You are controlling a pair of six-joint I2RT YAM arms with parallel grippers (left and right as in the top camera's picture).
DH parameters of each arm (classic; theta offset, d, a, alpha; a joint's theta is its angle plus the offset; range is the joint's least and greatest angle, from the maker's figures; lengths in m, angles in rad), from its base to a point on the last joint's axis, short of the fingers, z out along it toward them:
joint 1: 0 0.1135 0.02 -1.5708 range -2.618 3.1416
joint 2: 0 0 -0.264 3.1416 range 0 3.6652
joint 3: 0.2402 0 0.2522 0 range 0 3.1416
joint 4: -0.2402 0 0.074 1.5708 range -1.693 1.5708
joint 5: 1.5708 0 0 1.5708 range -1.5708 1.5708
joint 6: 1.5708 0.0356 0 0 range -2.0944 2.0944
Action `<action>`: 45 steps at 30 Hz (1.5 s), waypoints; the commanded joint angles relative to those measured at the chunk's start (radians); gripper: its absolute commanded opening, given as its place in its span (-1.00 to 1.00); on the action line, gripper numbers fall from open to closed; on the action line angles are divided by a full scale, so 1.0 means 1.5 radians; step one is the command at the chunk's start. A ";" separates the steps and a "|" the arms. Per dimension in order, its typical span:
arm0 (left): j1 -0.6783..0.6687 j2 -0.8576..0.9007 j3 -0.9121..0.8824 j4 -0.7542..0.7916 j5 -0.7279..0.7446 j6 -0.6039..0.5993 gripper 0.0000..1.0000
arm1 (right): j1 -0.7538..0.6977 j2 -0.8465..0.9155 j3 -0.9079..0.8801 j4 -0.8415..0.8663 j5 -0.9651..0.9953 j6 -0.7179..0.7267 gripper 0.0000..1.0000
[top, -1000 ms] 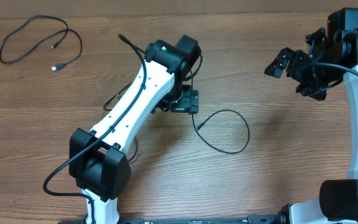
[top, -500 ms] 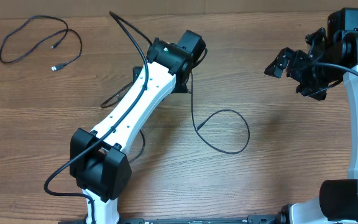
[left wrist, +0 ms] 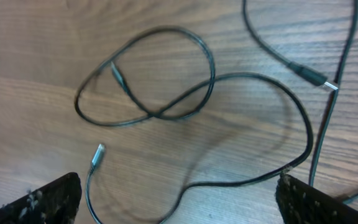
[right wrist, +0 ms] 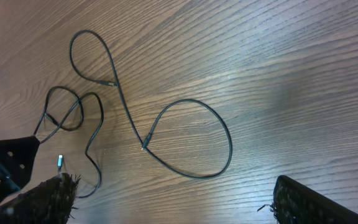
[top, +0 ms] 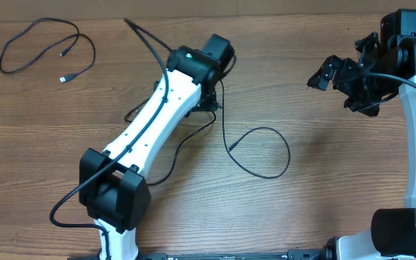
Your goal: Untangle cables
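A thin black cable (top: 288, 152) lies in a loop right of centre, and one strand runs up to my left gripper (top: 211, 101). A second cable (top: 186, 133) curls under the left arm. In the left wrist view it forms a crossed loop (left wrist: 212, 71) with a silver-tipped plug (left wrist: 96, 157). My left gripper (left wrist: 179, 199) is open above the table, with a strand lying on the wood between its jaws. My right gripper (top: 341, 87) is open and empty, high at the right. Its wrist view (right wrist: 179, 193) shows the looped cable (right wrist: 230, 146) and the second cable (right wrist: 101, 118).
A third thin cable (top: 92, 54) lies apart at the far left corner. The left arm's own thicker cable (top: 146, 40) arcs up behind its wrist. The left arm base (top: 110, 202) stands at the front left and the right arm base (top: 403, 231) at the front right.
My left gripper has drawn back and to the left. The cable under the arm now shows more of its curl. The right arm has not moved.
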 commanded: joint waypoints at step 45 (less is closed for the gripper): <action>0.078 0.192 -0.078 0.332 0.308 -0.267 0.68 | 0.002 -0.009 0.002 0.003 -0.004 0.002 1.00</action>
